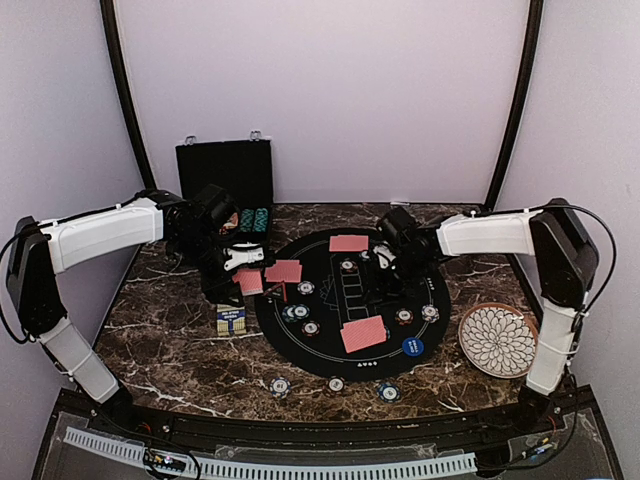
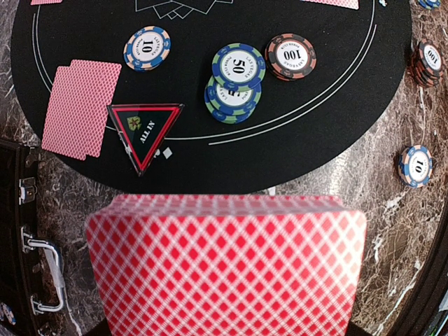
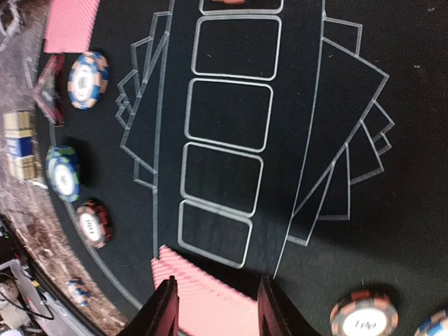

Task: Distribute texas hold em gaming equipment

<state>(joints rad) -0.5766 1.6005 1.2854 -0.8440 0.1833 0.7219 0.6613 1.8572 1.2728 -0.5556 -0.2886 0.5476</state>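
My left gripper (image 1: 243,262) is shut on a deck of red-backed cards (image 2: 224,266) and holds it over the left rim of the round black mat (image 1: 330,300); the deck hides its fingers. Just beyond the deck lie the red triangle token (image 2: 145,133), a pair of cards (image 2: 82,105) and chips marked 10 (image 2: 147,47), 50 (image 2: 238,66) and 100 (image 2: 290,56). My right gripper (image 3: 218,308) is open and empty above the mat's middle. Another pair of cards (image 3: 210,301) lies on the mat below, showing between its fingers. More cards (image 1: 348,243) and a blue marker disc (image 1: 413,347) lie on the mat.
An open black case (image 1: 225,170) holding chips stands at the back left. A card box (image 1: 231,320) lies left of the mat. A white patterned plate (image 1: 497,339) sits at the right. Three chips (image 1: 336,384) lie on the marble near the front edge.
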